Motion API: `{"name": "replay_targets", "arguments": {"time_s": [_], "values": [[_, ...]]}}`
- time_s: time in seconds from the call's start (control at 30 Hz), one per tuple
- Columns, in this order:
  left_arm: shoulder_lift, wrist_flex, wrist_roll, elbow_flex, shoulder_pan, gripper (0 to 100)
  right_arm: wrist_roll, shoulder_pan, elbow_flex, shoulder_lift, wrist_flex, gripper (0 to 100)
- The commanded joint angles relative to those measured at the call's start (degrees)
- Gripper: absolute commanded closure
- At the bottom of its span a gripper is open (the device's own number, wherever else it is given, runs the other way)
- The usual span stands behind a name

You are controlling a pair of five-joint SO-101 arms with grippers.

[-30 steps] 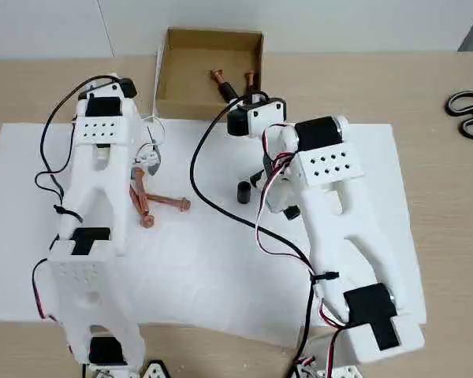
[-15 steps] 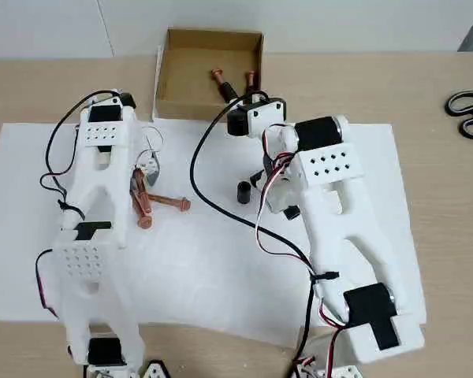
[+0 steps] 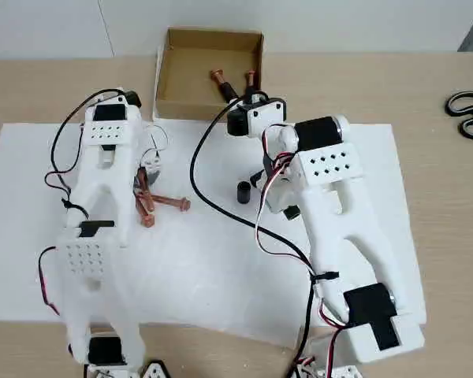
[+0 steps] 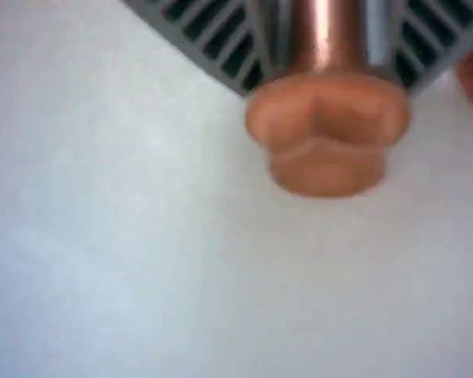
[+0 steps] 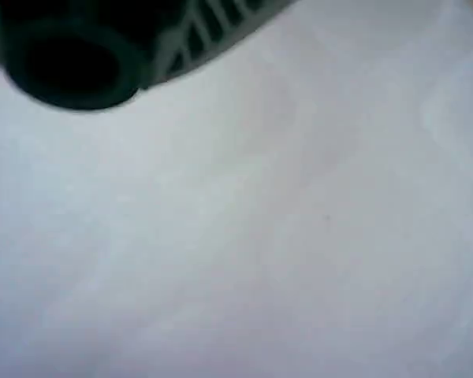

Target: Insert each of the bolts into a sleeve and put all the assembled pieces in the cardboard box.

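From high up, the brown cardboard box (image 3: 167, 75) holds two sleeved copper bolts (image 3: 225, 83), while loose copper bolts (image 3: 164, 202) and a short black sleeve (image 3: 243, 191) lie on the white paper sheet (image 3: 221, 268). The left wrist view shows the left gripper (image 4: 327, 39) squeezing a shiny copper bolt with a six-sided head (image 4: 327, 138) just above the paper. The right wrist view shows the right gripper (image 5: 102, 27) holding a round black tube sleeve (image 5: 71, 67).

The high view looks down over the table (image 3: 426, 87); both wrist views closely face its white sheet (image 3: 213, 268) (shared ground).
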Motion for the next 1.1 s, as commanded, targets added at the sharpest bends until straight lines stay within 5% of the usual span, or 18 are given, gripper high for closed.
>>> {"name": "replay_targets", "arguments": {"time_s": [0.0,0.33,0.63,1.07], "values": [[-2.46,5.36,0.0,-6.55,0.35,99,-0.35,0.48,-0.44,-3.47,-0.57,97.4],[-13.27,8.97,-0.09,-14.55,5.36,99,-0.26,0.57,-5.1,-5.58,-0.04,97.4],[-30.42,8.97,-0.09,-14.02,5.98,99,-0.26,0.48,-5.45,-26.68,-0.13,97.4],[-63.82,8.26,-0.09,15.78,16.09,99,-0.35,0.48,-2.46,-57.1,-0.31,97.4]]}}
